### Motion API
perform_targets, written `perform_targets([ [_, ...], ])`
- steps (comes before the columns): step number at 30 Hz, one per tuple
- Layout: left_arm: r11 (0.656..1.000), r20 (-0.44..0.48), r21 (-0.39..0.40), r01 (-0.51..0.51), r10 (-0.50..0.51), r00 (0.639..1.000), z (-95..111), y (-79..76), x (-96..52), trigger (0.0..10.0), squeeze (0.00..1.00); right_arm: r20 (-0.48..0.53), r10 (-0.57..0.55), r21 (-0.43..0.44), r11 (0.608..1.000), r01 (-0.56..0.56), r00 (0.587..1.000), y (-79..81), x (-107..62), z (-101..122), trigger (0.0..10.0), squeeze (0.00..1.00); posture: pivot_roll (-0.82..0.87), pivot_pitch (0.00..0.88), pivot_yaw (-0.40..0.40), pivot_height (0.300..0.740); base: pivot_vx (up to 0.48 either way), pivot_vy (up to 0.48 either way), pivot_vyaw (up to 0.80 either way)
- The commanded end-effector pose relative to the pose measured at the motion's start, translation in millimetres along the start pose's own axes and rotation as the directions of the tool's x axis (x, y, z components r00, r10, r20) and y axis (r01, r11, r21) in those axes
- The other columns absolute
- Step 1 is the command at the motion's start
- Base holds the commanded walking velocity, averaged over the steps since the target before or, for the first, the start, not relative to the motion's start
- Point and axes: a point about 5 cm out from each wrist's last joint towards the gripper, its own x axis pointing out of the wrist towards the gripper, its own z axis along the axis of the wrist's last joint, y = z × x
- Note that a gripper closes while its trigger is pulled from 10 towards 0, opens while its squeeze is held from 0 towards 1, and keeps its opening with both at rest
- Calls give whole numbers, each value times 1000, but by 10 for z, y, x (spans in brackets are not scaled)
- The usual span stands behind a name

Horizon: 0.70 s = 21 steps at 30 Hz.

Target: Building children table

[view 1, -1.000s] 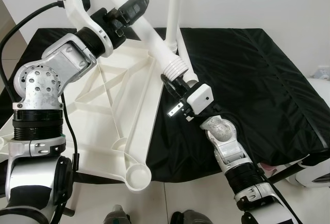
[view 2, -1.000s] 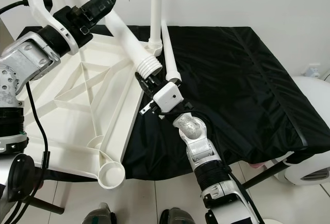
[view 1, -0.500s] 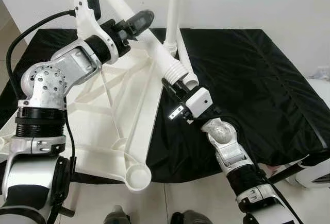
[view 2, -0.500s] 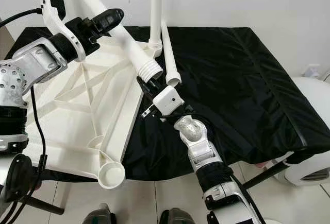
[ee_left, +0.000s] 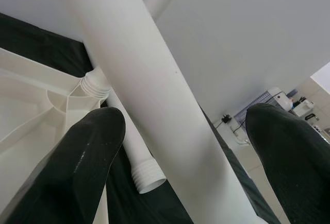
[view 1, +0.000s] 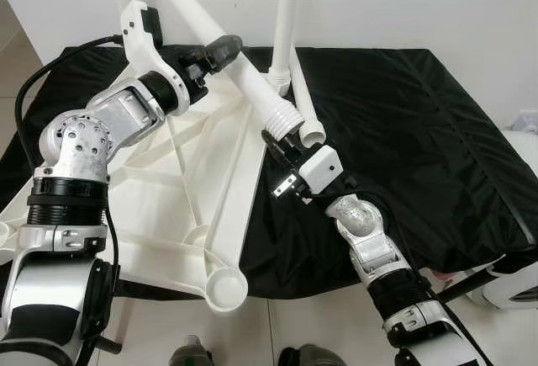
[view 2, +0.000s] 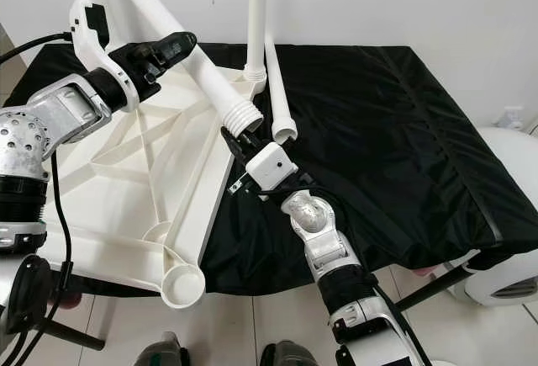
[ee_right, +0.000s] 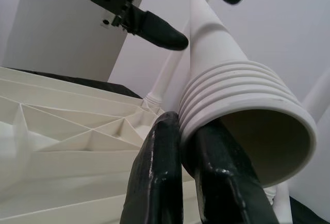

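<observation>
Nearest us, the tabletop [view 1: 181, 214] lies upside down, its ribbed white underside up and an empty corner socket [view 1: 225, 286] at its near edge. It rests partly on the black cloth [view 1: 403, 130], which spreads from beside the tabletop out to our right.

Just past that, over the tabletop's right edge, our right gripper [view 1: 276, 143] is clenched on the threaded end of the leg [view 1: 252, 84]. In the right wrist view one finger [ee_right: 160, 177] presses outside the ribbed thread and the other sits at the lip of the open mouth, so we pinch the tube wall.

Further up the same leg, above the tabletop's far part, our left gripper [view 1: 220, 49] sits at the shaft. In the left wrist view its fingers [ee_left: 82, 167] stand apart on either side of the tube, and we cannot tell whether they press it.

Beyond the tabletop's far corner, a second leg [view 1: 284, 13] stands upright in its socket, and a third leg [view 1: 301, 105] leans beside it.

We judge the leg to be a hollow plastic tube: light, stiff, smooth and likely slippery. It is long, so a one-end hold would let it swing. Two spaced holds suit it, one on the plain shaft, keeping the thread free for screwing in.
</observation>
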Motion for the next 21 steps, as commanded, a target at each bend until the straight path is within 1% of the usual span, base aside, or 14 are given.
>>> perform_targets([
  [1,840,-15,16,543,-543,840,-14,-261,-33,10000,0,40,12,-23,1000,-11,999,8,27,52,10000,0,41,0,-27,740,0,0,0],
  [2,841,-15,19,540,-540,841,-7,-263,-1,10000,0,44,20,-27,999,-19,999,23,28,57,10000,0,41,0,-27,740,0,0,0],
  [3,841,-15,19,540,-540,841,-7,-263,-1,10000,0,44,20,-27,999,-19,999,23,28,57,10000,0,41,0,-27,740,0,0,0],
  [5,840,6,21,542,-542,840,43,-295,82,10000,0,51,33,-32,999,-31,998,45,30,65,10000,0,38,0,-27,740,0,0,0],
  [7,840,6,21,542,-542,840,43,-295,82,10000,0,51,33,-32,999,-31,998,45,30,65,10000,0,38,0,-27,740,0,0,0],
  [8,840,16,16,543,-543,840,66,-307,115,10000,0,54,40,-35,999,-38,998,57,30,68,10000,0,36,0,-25,740,0,0,0],
  [9,840,16,16,543,-543,840,66,-307,115,10000,0,54,40,-35,999,-38,998,57,30,68,10000,0,36,0,-25,740,0,0,0],
  [11,847,45,32,531,-531,846,172,-317,182,10000,0,55,54,-43,998,-52,997,83,16,66,10000,0,32,0,-24,740,0,0,0],
  [14,850,62,35,525,-526,848,229,-316,197,10000,0,53,58,-45,997,-56,997,93,7,62,10000,0,30,0,-22,740,0,0,0],
  [17,863,101,57,502,-506,857,423,-290,200,10000,0,49,65,-51,997,-62,997,110,-20,53,10000,0,30,0,-22,740,0,0,0],
  [21,871,116,81,484,-491,863,505,-269,200,10000,0,47,66,-55,997,-63,997,110,-23,48,10000,0,31,0,-20,740,0,0,0],
])
